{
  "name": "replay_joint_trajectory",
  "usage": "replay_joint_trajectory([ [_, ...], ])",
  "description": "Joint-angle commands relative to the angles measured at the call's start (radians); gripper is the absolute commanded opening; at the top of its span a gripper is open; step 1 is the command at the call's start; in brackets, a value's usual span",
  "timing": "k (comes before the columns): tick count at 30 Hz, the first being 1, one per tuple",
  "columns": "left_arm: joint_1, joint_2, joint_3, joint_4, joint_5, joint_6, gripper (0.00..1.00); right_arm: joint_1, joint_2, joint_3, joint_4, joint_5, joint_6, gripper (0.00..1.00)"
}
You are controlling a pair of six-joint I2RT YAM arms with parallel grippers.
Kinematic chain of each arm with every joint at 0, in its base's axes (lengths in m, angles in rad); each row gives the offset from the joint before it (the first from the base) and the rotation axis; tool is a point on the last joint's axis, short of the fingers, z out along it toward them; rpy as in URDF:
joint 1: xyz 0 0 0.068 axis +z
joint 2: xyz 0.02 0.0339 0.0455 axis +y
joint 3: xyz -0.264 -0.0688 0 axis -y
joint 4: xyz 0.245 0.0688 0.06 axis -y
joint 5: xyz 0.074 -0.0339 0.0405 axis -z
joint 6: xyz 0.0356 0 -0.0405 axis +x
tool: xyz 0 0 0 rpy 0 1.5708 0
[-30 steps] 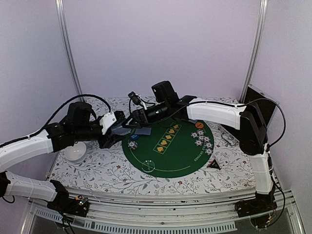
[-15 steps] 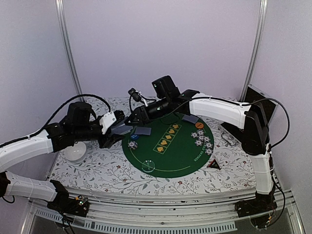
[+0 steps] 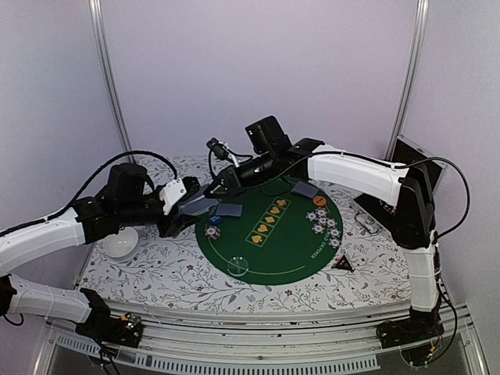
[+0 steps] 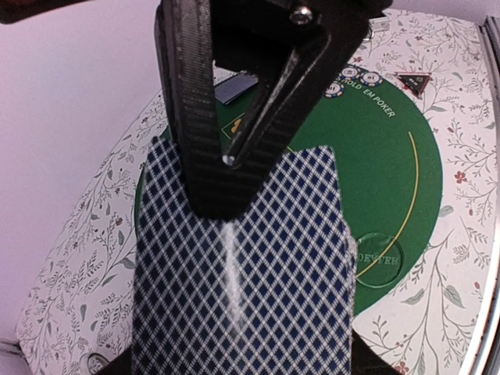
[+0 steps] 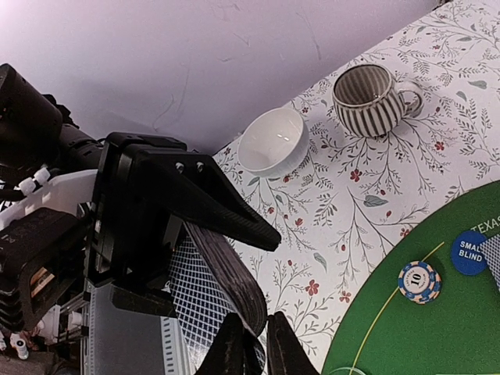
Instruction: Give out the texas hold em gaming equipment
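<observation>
My left gripper (image 3: 187, 209) is shut on a deck of playing cards (image 3: 200, 205) with blue diamond backs, held over the table's left side. In the left wrist view the deck (image 4: 242, 266) fills the lower half. My right gripper (image 3: 213, 190) reaches in from the right. Its fingers (image 5: 234, 348) are pinched together on the card at the deck's free edge (image 5: 234, 281). Two cards (image 3: 230, 209) (image 3: 306, 190) lie face down on the green mat (image 3: 273, 246). Whitish chips (image 3: 324, 223) cluster at the mat's right and one chip (image 3: 213, 232) lies at its left. A blue button (image 3: 216, 219) and an orange button (image 3: 319, 201) also rest on the mat.
A white bowl (image 3: 119, 244) (image 5: 273, 141) stands left of the mat, and a striped mug (image 5: 373, 98) beyond it. A clear round disc (image 3: 238, 266) lies on the mat's near edge. A black triangle (image 3: 342, 264) sits at the mat's right front, and a dark tablet (image 3: 410, 156) leans at the far right.
My right gripper has closed its fingers on the card at the deck's edge, and its arm has lifted slightly. The left arm and the deck have stayed in place.
</observation>
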Motion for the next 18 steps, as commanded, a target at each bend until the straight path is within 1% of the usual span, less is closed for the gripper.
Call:
replay_joint_trajectory([
  [1, -0.002, -0.013, 0.005, 0.041, 0.019, 0.003, 0.55, -0.001, -0.052, 0.029, -0.038, 0.02, -0.009, 0.12],
  [3, -0.002, -0.013, 0.005, 0.041, 0.019, 0.003, 0.55, -0.002, -0.053, 0.033, -0.048, 0.026, -0.012, 0.12],
  [6, -0.002, -0.014, 0.006, 0.041, 0.018, 0.003, 0.55, -0.002, -0.052, 0.044, -0.055, 0.02, -0.011, 0.18],
  [8, -0.002, -0.014, 0.005, 0.042, 0.017, 0.003, 0.55, -0.002, -0.052, 0.053, -0.064, 0.019, -0.011, 0.18],
  [9, -0.001, -0.013, 0.005, 0.041, 0.016, 0.003, 0.55, -0.002, -0.052, 0.057, -0.069, 0.023, -0.013, 0.15],
  [12, -0.001, -0.013, 0.005, 0.041, 0.016, 0.003, 0.55, -0.001, -0.057, 0.064, -0.09, 0.043, -0.021, 0.04],
  [18, -0.002, -0.01, 0.006, 0.041, 0.019, 0.001, 0.56, -0.006, -0.079, 0.088, -0.129, 0.055, -0.044, 0.01],
])
